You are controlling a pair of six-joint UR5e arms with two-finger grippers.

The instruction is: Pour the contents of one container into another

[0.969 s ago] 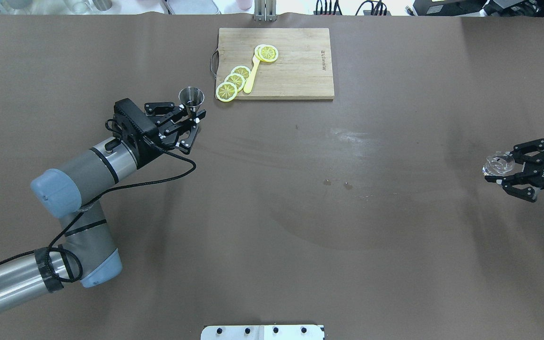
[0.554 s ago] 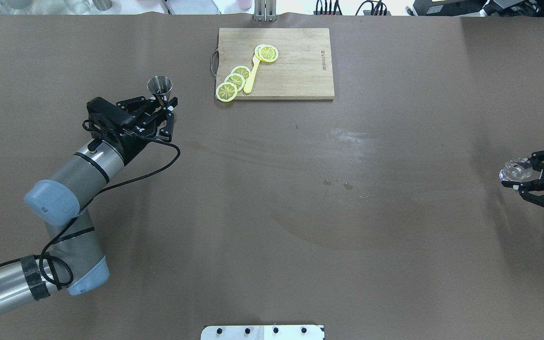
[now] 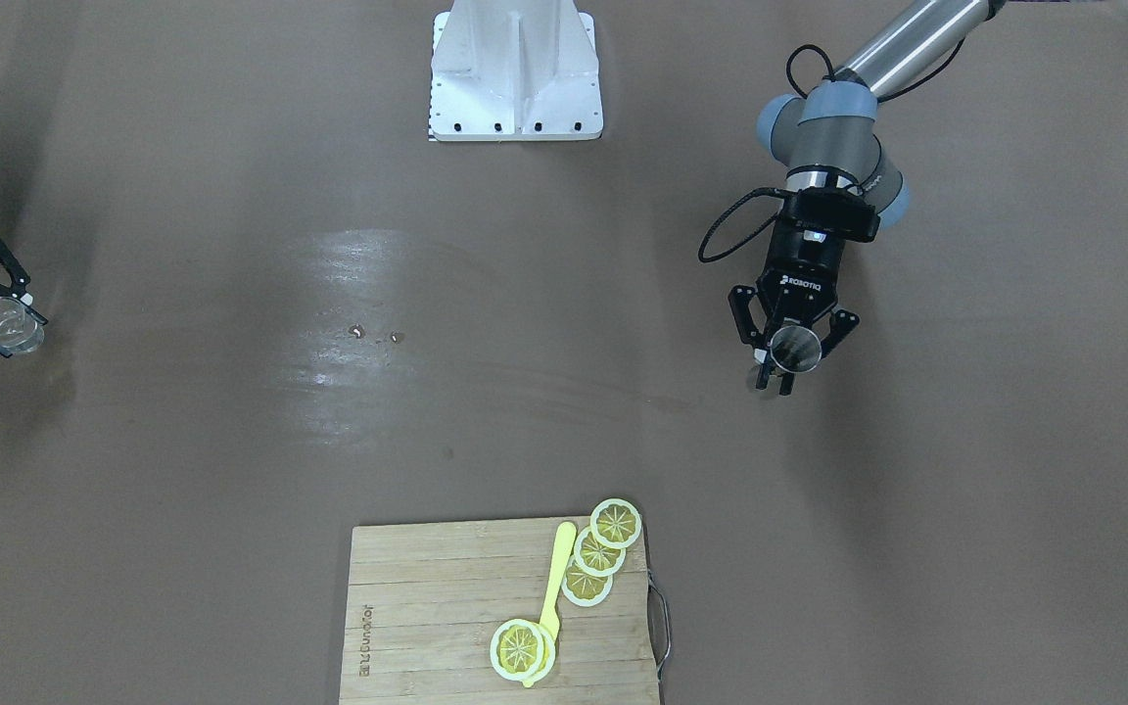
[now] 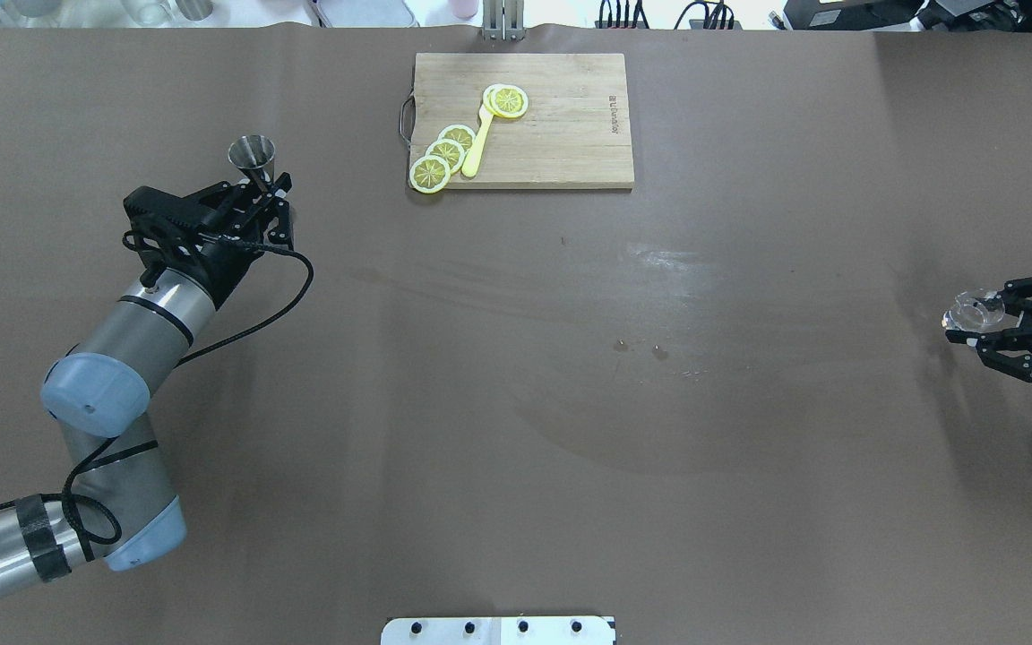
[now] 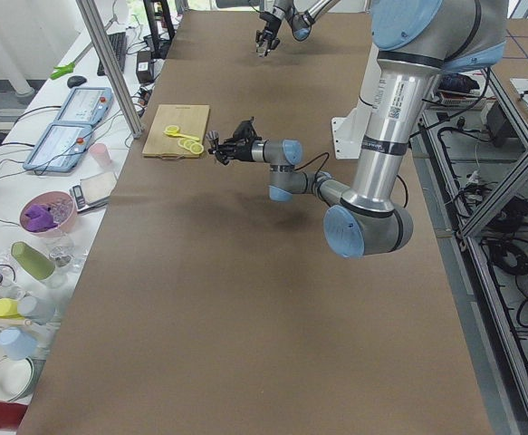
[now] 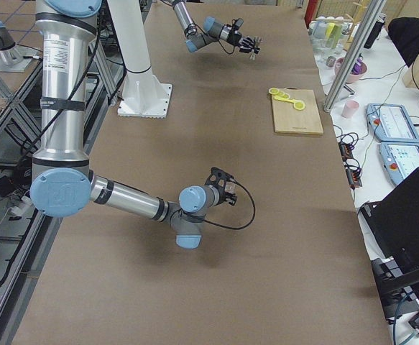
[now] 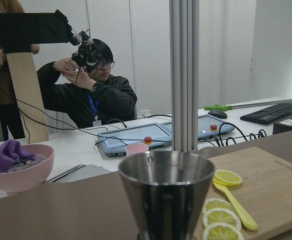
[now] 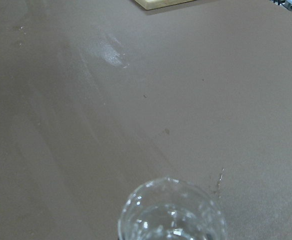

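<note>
A steel jigger [image 4: 253, 154] stands upright in my left gripper [image 4: 276, 193], which is shut on its narrow waist, at the table's left and well left of the cutting board. The front-facing view shows the jigger [image 3: 796, 350] from above, between the fingers of the left gripper [image 3: 785, 372]. It stands at the bottom centre of the left wrist view as a cone [image 7: 166, 195]. At the far right edge my right gripper [image 4: 982, 324] is shut on a clear glass [image 4: 971, 309]. This glass [image 8: 172, 212] sits low in the right wrist view, and I cannot tell whether it holds anything.
A wooden cutting board [image 4: 561, 134] at the back centre holds lemon slices [image 4: 431, 172] and a yellow spoon [image 4: 477, 143]. Two small wet spots [image 4: 640, 348] mark the brown table mid-right. The white robot base plate [image 4: 498, 630] is at the near edge.
My left arm has carried the jigger leftward, away from the cutting board's corner. My right gripper with the glass has drawn back toward the right edge.
</note>
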